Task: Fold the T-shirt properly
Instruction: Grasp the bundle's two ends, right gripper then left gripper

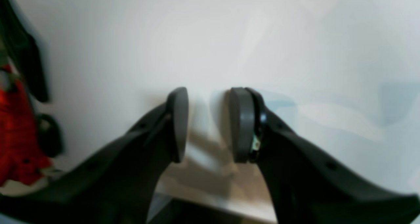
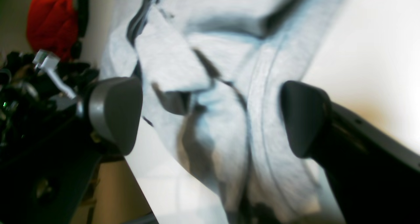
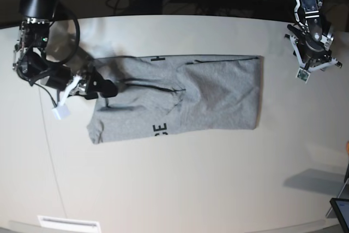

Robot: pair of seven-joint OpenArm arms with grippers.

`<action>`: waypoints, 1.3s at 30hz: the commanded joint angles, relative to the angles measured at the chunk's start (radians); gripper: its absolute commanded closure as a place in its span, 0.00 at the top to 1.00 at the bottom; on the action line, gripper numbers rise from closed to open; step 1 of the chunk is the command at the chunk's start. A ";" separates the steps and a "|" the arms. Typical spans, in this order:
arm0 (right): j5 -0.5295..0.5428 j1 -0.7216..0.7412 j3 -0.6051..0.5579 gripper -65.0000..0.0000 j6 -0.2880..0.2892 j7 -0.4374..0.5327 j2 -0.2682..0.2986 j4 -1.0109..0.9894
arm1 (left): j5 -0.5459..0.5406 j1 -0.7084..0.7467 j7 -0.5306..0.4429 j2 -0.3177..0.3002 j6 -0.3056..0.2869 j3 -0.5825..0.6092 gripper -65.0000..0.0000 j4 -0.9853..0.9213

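T-shirt [image 3: 180, 99] was left half-folded; right claw [image 2: 210, 115] gaped wide over it, so bunched layers could get snagged.

Base overhead, wrist views close, downward

arms: black, jointed | left tool [image 1: 208, 125]: dark grey rounded pads on black fingers, small screw holes | right tool [image 2: 210, 119]: same grey pads, white connector and cable alongside
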 commanded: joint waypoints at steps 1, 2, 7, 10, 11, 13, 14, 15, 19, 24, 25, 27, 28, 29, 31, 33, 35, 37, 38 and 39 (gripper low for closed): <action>-0.003 0.018 -0.016 1.00 -0.002 -0.007 0.010 0.010 | -0.024 0.000 -0.001 0.001 -0.021 0.012 0.34 0.003; -0.003 0.027 -0.037 1.00 -0.002 -0.001 0.010 0.010 | -0.024 0.000 -0.001 0.001 -0.021 0.023 0.34 0.003; -0.001 0.056 -0.108 1.00 -0.005 0.027 0.010 0.003 | -0.024 -0.024 0.000 0.006 -0.021 0.086 0.34 0.000; -0.003 0.084 -0.114 1.00 -0.005 0.027 0.010 -0.062 | -0.022 -0.029 0.000 0.021 -0.021 0.083 0.34 0.002; -0.003 0.090 -0.114 1.00 -0.005 0.027 0.010 -0.085 | -0.022 -0.029 0.000 0.021 -0.021 0.083 0.34 0.002; -0.003 0.102 -0.120 1.00 -0.002 0.027 0.010 -0.125 | -0.022 -0.030 0.000 0.021 -0.021 0.084 0.34 0.002; -0.003 0.105 -0.120 1.00 0.000 0.027 0.010 -0.134 | -0.022 -0.030 0.000 0.021 -0.021 0.086 0.34 0.000; -0.003 0.105 -0.120 1.00 0.000 0.031 0.010 -0.134 | -0.022 -0.030 0.000 0.021 -0.021 0.086 0.34 -0.003; -0.003 0.105 -0.120 1.00 0.000 0.054 0.007 -0.134 | -0.022 -0.049 0.002 0.022 -0.021 0.089 0.34 -0.008; -0.005 0.101 -0.122 1.00 0.000 0.048 -0.018 -0.134 | -0.022 -0.070 0.005 0.041 -0.021 0.090 0.34 -0.006; -0.005 0.099 -0.122 1.00 -0.005 0.048 -0.018 -0.134 | -0.021 -0.073 0.007 0.045 -0.021 0.092 0.34 -0.006; -0.005 0.096 -0.122 1.00 -0.006 0.047 -0.019 -0.134 | -0.021 -0.076 0.007 0.050 -0.021 0.092 0.34 -0.006; -0.005 0.089 -0.122 1.00 -0.006 0.047 -0.019 -0.134 | -0.021 -0.076 0.007 0.050 -0.021 0.094 0.34 -0.006; -0.005 0.082 -0.122 1.00 -0.006 0.047 -0.019 -0.131 | -0.021 -0.076 0.007 0.050 -0.021 0.106 0.34 -0.006; -0.005 0.075 -0.122 1.00 -0.009 0.051 -0.019 -0.131 | -0.021 -0.076 0.007 0.047 -0.021 0.141 0.34 -0.006; -0.017 0.073 -0.122 0.98 -0.042 0.053 -0.016 -0.129 | -0.021 -0.078 0.007 0.047 -0.021 0.163 0.34 -0.006; -0.044 0.070 -0.122 0.90 -0.052 0.054 -0.018 -0.129 | -0.021 -0.078 0.007 0.047 -0.021 0.170 0.34 -0.006; -0.070 0.070 -0.122 0.79 -0.052 0.054 -0.018 -0.129 | -0.021 -0.078 0.007 0.049 -0.021 0.170 0.34 -0.006; -0.083 0.070 -0.120 0.75 -0.052 0.054 -0.018 -0.129 | -0.021 -0.078 0.007 0.049 -0.021 0.170 0.34 -0.006; -0.089 0.070 -0.120 0.72 -0.052 0.054 -0.018 -0.129 | -0.021 -0.080 0.007 0.049 -0.021 0.170 0.34 -0.006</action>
